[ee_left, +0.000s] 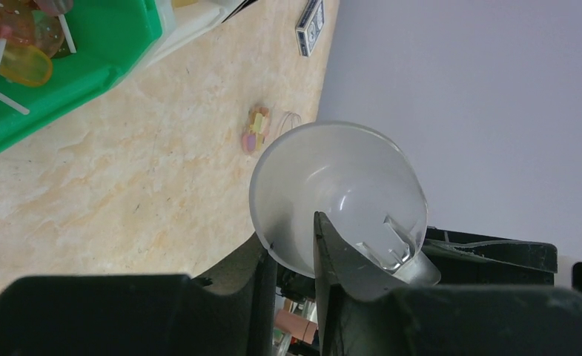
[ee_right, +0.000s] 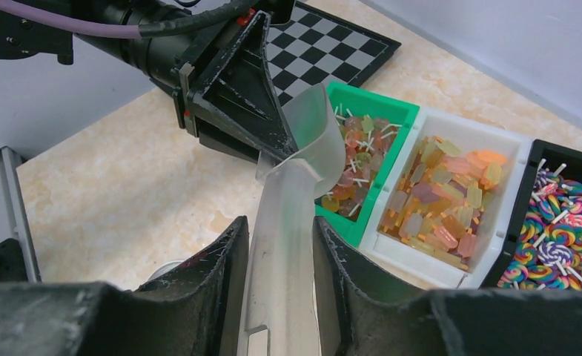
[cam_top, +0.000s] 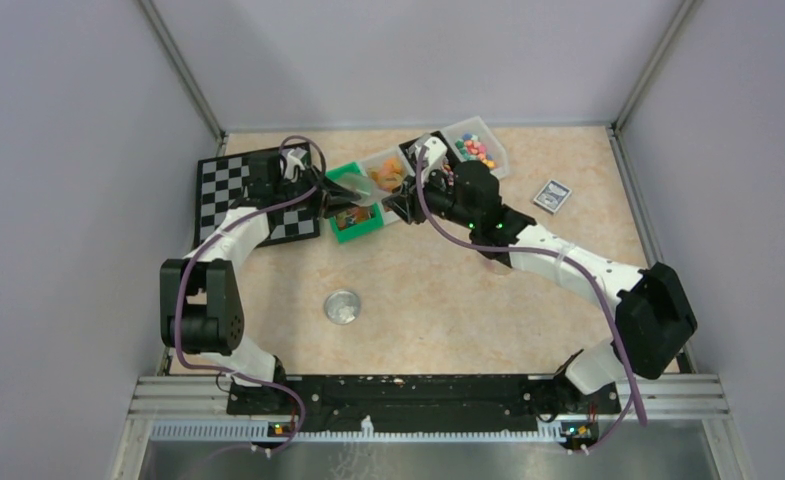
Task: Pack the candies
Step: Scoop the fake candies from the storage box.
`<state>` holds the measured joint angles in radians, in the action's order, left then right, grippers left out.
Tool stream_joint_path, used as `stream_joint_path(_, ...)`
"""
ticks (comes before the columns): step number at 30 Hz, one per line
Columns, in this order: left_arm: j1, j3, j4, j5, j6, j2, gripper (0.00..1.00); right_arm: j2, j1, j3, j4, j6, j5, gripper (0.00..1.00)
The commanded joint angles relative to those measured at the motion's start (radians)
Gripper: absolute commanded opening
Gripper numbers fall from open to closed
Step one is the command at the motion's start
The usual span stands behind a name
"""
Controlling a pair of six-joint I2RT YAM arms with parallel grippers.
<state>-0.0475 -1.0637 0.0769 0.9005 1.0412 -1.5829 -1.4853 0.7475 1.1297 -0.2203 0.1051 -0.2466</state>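
My right gripper (ee_right: 280,222) is shut on the handle of a clear scoop (ee_right: 291,193). The scoop's bowl looks empty and is raised at the left gripper's fingers (ee_right: 236,89), over the green bin (ee_right: 362,100). My left gripper (ee_left: 293,237) is shut on the rim of the scoop's bowl (ee_left: 339,185), which is empty. Candies fill the bins: translucent ones in the green bin, orange, pink and yellow ones (ee_right: 447,189) in the white bin (ee_right: 495,137), swirled lollipops (ee_right: 562,237) in the black bin. In the top view both grippers (cam_top: 326,192) (cam_top: 403,205) meet at the bins.
A checkerboard (cam_top: 238,185) lies at the back left. A clear bin of mixed candies (cam_top: 478,150) and a card deck (cam_top: 552,195) are at the back right. A round metal tin (cam_top: 343,306) sits mid-table. A few candies (ee_left: 254,130) lie in a clear jar on the table.
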Motion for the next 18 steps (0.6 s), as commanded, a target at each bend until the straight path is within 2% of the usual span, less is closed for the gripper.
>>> stream_joint_path(1,-0.014,0.008,-0.059,0.050,-0.065,0.021,0.04,0.050,0.004,0.012,-0.115,-0.036,-0.025,0.00)
stream_joint_path(3,-0.014,0.005,-0.059,0.045,-0.067,0.027,0.20,0.046,0.004,0.008,-0.107,-0.020,0.005,0.00)
stream_joint_path(5,-0.014,0.004,-0.084,0.047,-0.076,0.040,0.36,0.049,0.004,0.001,-0.115,0.064,0.014,0.00)
stream_joint_path(8,-0.014,-0.013,-0.083,0.022,-0.128,0.068,0.53,0.074,0.004,-0.008,-0.088,0.172,0.071,0.00)
stream_joint_path(11,-0.014,-0.026,-0.046,-0.003,-0.171,0.091,0.64,0.100,0.004,-0.026,-0.072,0.249,0.100,0.00)
stream_joint_path(15,-0.015,-0.029,-0.045,0.016,-0.189,0.097,0.72,0.104,0.002,0.006,0.044,0.312,0.141,0.00)
stream_joint_path(18,-0.015,-0.049,0.031,-0.005,-0.273,0.110,0.79,0.104,-0.011,0.019,0.121,0.411,0.175,0.00)
